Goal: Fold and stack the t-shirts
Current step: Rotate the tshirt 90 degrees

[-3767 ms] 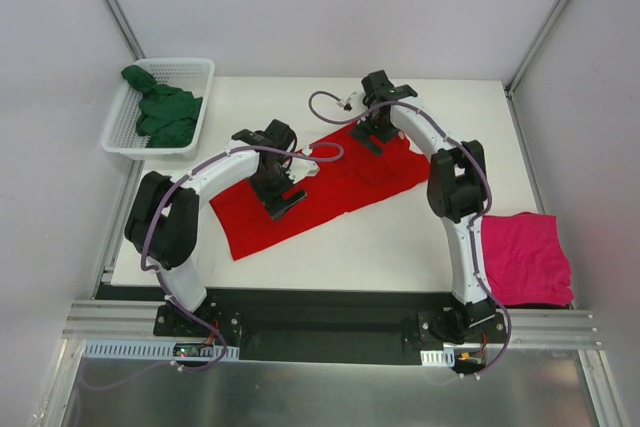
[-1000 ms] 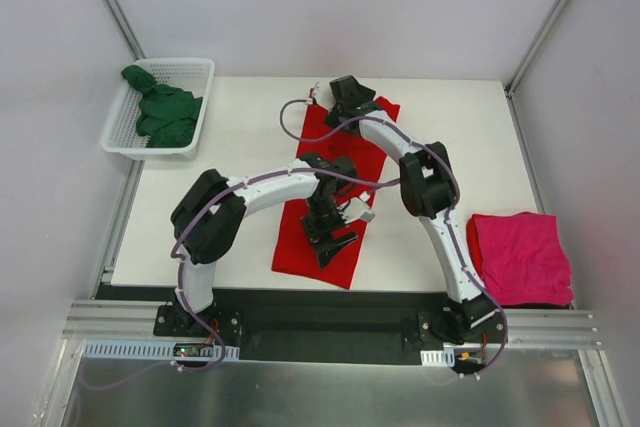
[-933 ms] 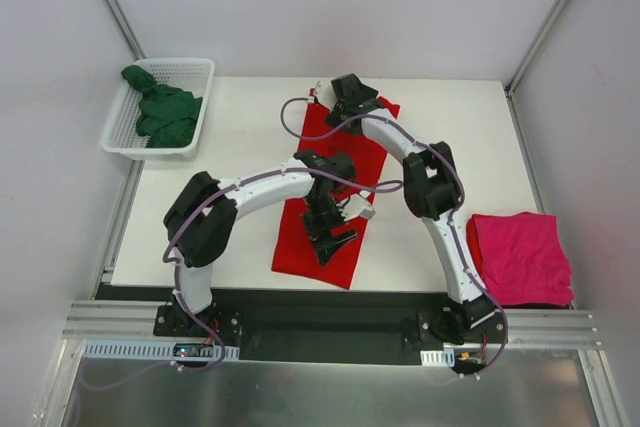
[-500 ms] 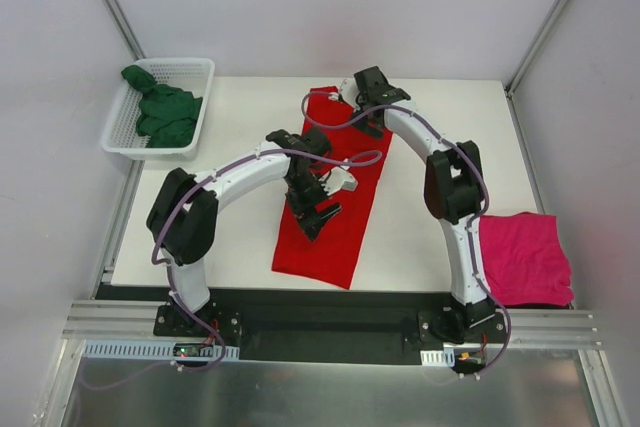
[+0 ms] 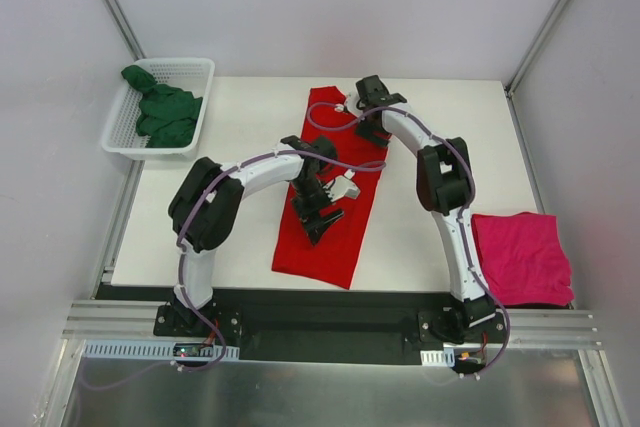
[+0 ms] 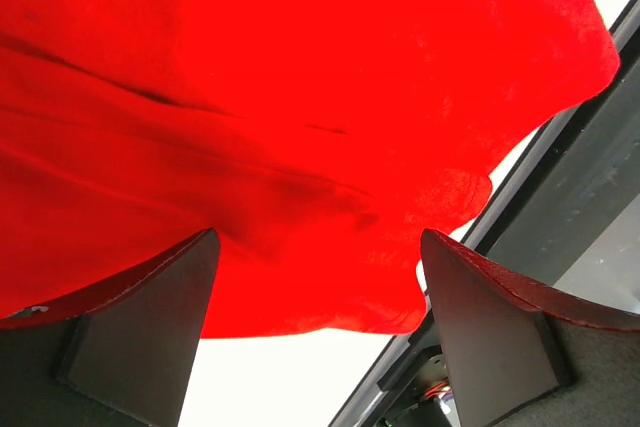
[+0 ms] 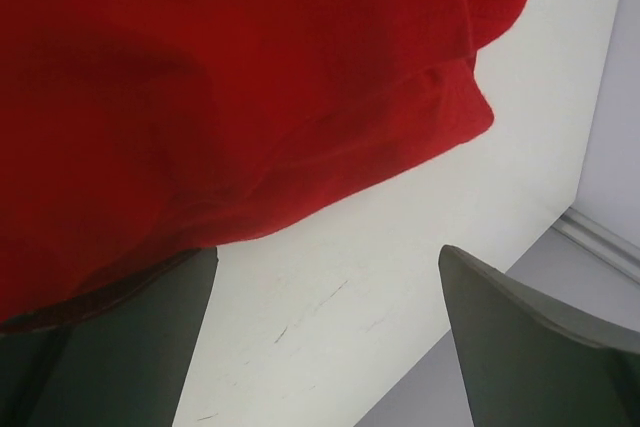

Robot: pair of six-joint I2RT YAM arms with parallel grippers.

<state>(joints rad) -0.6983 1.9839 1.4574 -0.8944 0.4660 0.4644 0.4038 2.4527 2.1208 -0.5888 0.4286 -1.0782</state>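
Status: magenta t-shirt is folded at the counter's near right corner, red t-shirt lies mid-counter as a narrow strip, roughly half folded, my left end effector and right end effector are spread over it gripping nothing, and the green t-shirt is still bunched in the white mesh basket.

red tee, magenta tee, seemingly plain green tee
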